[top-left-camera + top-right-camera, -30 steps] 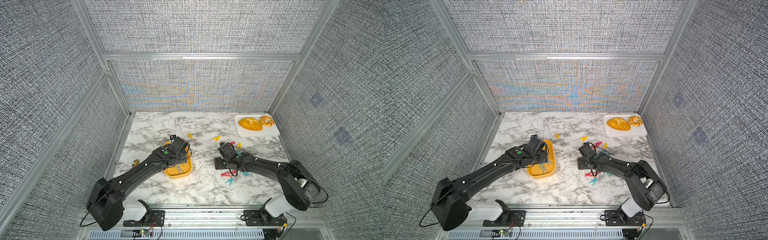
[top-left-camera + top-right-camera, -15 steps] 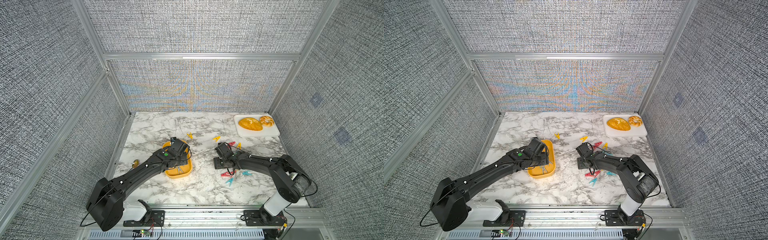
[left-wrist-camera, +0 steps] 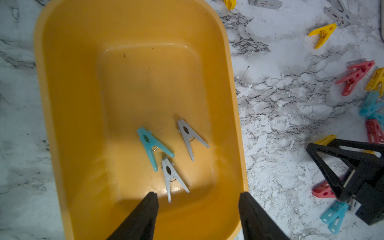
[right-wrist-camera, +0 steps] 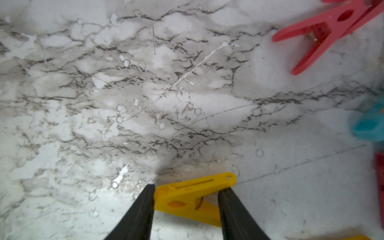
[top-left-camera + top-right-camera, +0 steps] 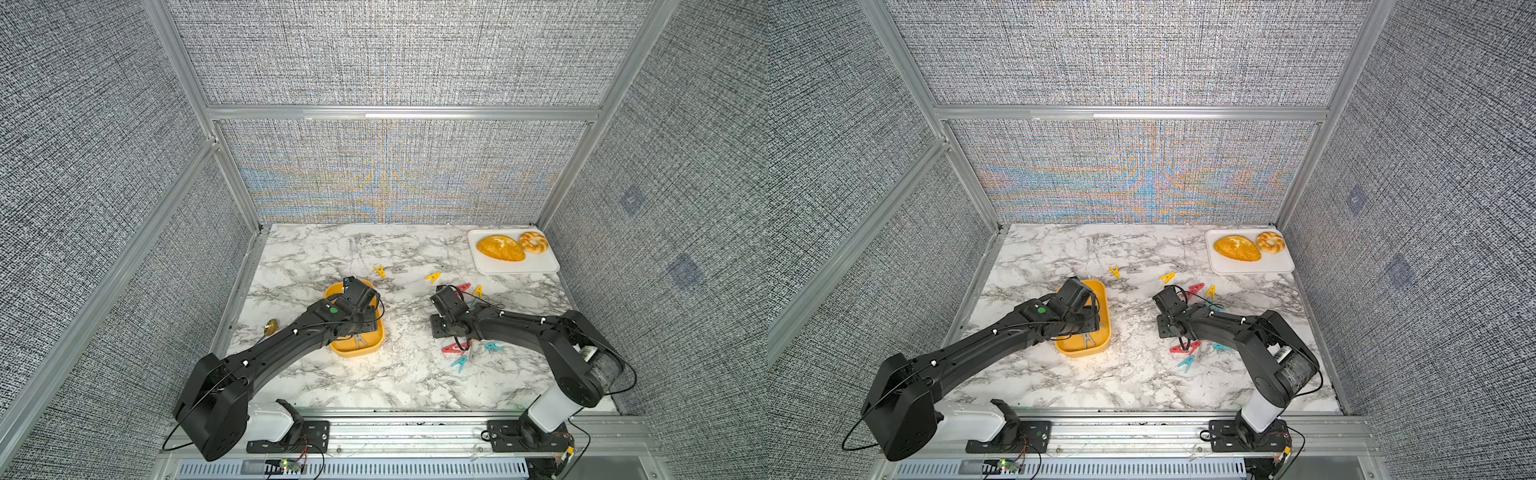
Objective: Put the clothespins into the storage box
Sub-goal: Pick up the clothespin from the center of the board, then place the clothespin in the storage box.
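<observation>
Starting at the left of a top view, a small brownish object (image 5: 272, 327) lies alone near the table (image 5: 399, 374) edge, apart from the work. Right of it, at centre-left of the frame, the storage box (image 5: 353, 351) sits under the left gripper (image 3: 197, 199), whose jaws stand apart and hold nothing, poised over the near end of the box in the left wrist view. Three clothespins lie on the box floor: a teal clothespin (image 3: 153, 147) and two grey clothespins (image 3: 191, 138), close together. That looks like an early share of the job, since most pins are still out on the table. Past the box, toward the upper middle, a yellow clothespin (image 5: 379, 271) and another yellow one (image 5: 432, 277) lie loose. At centre-right the right gripper (image 4: 186, 199) is low on the table, its jaws flanking a yellow pin (image 4: 195, 190); the fingertips sit right against its sides, though whether they grip it firmly yet I cannot tell. Red and teal pins (image 5: 461, 360) are scattered just beside that arm. At the upper right corner, a white tray (image 5: 540, 266) with bread stands well apart.
</observation>
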Robot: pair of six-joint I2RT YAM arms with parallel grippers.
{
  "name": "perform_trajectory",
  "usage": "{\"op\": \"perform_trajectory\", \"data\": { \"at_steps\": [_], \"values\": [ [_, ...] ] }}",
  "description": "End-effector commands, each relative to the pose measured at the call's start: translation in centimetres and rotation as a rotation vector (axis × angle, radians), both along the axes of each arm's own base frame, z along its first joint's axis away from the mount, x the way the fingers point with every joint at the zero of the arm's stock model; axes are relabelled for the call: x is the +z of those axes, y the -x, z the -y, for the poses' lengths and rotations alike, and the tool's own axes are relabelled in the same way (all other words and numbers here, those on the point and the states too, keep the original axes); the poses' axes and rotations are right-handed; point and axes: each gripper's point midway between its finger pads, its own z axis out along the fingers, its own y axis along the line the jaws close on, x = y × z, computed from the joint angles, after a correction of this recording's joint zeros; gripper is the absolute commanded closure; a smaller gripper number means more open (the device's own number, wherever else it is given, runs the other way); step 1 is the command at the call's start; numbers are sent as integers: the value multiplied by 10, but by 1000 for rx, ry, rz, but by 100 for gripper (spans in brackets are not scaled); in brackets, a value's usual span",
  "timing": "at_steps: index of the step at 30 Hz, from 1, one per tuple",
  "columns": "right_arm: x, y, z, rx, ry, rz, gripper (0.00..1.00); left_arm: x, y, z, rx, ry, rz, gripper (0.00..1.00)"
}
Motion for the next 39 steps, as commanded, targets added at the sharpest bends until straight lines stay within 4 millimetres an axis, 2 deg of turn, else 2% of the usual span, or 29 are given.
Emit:
{"op": "perform_trajectory", "data": {
  "at_steps": [1, 4, 7, 11, 15, 19, 22, 25, 28, 32, 35, 37, 39],
  "values": [
    [13, 0, -6, 15, -21, 14, 48, 5, -1, 1, 6, 19, 19, 33],
    [35, -2, -17, 35, -41, 47, 48, 8, 1, -5, 15, 9, 24, 33],
    [65, -2, -38, 73, -73, 91, 48, 12, 4, -15, 35, 2, 31, 32],
    [104, 3, -79, 141, -143, 142, 48, 25, 6, -39, 94, 31, 46, 31],
    [134, 13, -132, 232, -215, 175, 48, 52, 7, -79, 195, 65, 119, 28],
    [142, 23, -186, 330, -276, 160, 47, 70, 12, -107, 254, 84, 152, 25],
    [134, 26, -217, 381, -305, 131, 46, 67, 16, -109, 256, 104, 132, 26],
    [129, 24, -237, 409, -316, 117, 36, 58, 20, -106, 255, 124, 109, 26],
    [129, 22, -247, 419, -317, 116, 28, 52, 23, -105, 256, 137, 100, 26],
    [137, 20, -240, 405, -305, 136, 26, 49, 24, -103, 240, 136, 92, 27],
    [143, 16, -216, 350, -292, 164, 27, 48, 19, -90, 182, 169, 81, 29],
    [146, 10, -188, 286, -285, 182, 30, 44, 16, -78, 148, 195, 56, 32],
    [143, 2, -149, 192, -254, 191, 33, 41, 12, -61, 101, 190, 41, 34]
  ]
}}
